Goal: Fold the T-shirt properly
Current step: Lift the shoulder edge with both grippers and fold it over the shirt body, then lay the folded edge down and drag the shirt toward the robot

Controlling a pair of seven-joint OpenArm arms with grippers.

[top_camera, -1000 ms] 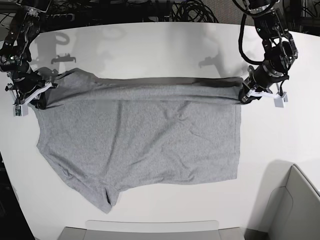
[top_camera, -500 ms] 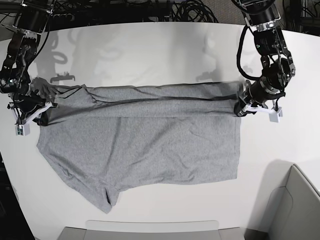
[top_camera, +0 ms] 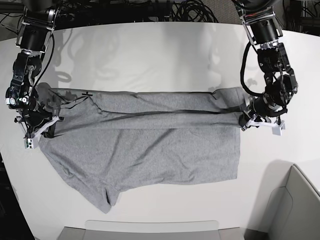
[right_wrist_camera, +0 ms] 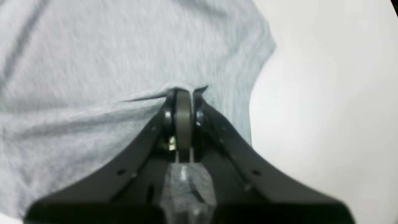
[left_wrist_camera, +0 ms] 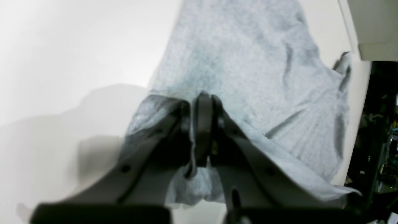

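Note:
The heather-grey T-shirt [top_camera: 150, 150] lies spread on the white table [top_camera: 150, 50], plain side up. Its far edge is doubled over into a long band across the body. My left gripper [top_camera: 243, 121], on the right of the base view, is shut on the band's end by the hem. In the left wrist view the left gripper [left_wrist_camera: 203, 99] pinches a bunch of T-shirt [left_wrist_camera: 248, 56] cloth. My right gripper [top_camera: 42, 127] is shut on the opposite end near the sleeve. In the right wrist view the right gripper [right_wrist_camera: 183, 91] holds a thin fold of the T-shirt [right_wrist_camera: 93, 46].
A grey bin [top_camera: 295, 210] stands at the front right corner. A flat grey tray [top_camera: 150, 231] sits at the front edge. Black cables [top_camera: 190, 10] run behind the table's far edge. One sleeve [top_camera: 107, 197] points toward the front left.
Both grippers have moved toward the table's front, drawing the T-shirt's far edge with them. The folded band now lies lower over the body and is wider.

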